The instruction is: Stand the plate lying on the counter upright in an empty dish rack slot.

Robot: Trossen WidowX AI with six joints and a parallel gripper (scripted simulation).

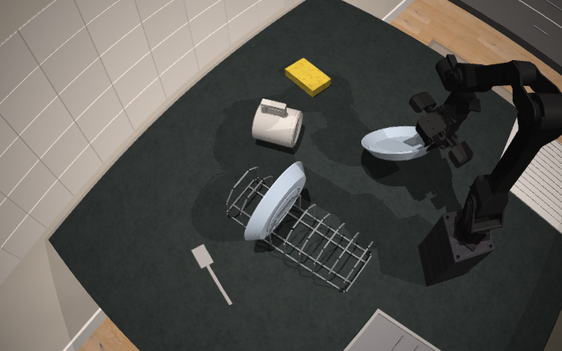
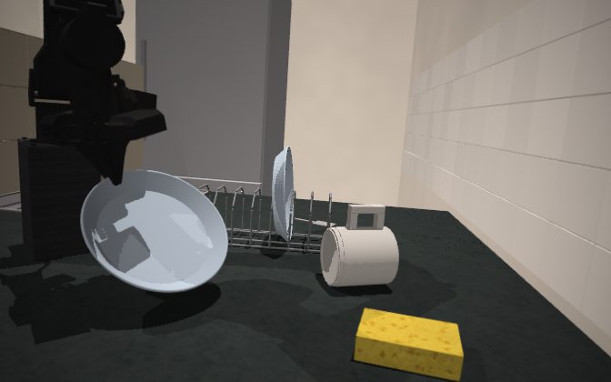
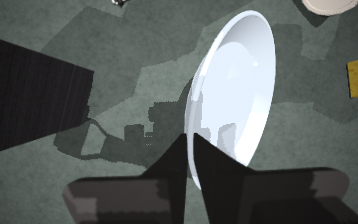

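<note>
My gripper (image 1: 426,140) is shut on the rim of a pale blue plate (image 1: 393,143) and holds it tilted above the counter, to the right of the rack. The plate also shows in the exterior view (image 2: 154,230), hanging from the fingers (image 2: 114,178) with its lower edge clear of the counter. In the wrist view the plate (image 3: 233,95) shows its face at a slant, its rim between the two fingers. A wire dish rack (image 1: 298,220) stands on the counter. A second pale blue plate (image 1: 276,201) stands leaning in a slot near the rack's left end; it also shows in the exterior view (image 2: 283,193).
A white mug (image 1: 277,124) lies on its side behind the rack. A yellow sponge (image 1: 308,76) lies farther back. A spatula (image 1: 210,272) lies in front of the rack's left end. The arm's black base (image 1: 456,246) stands right of the rack.
</note>
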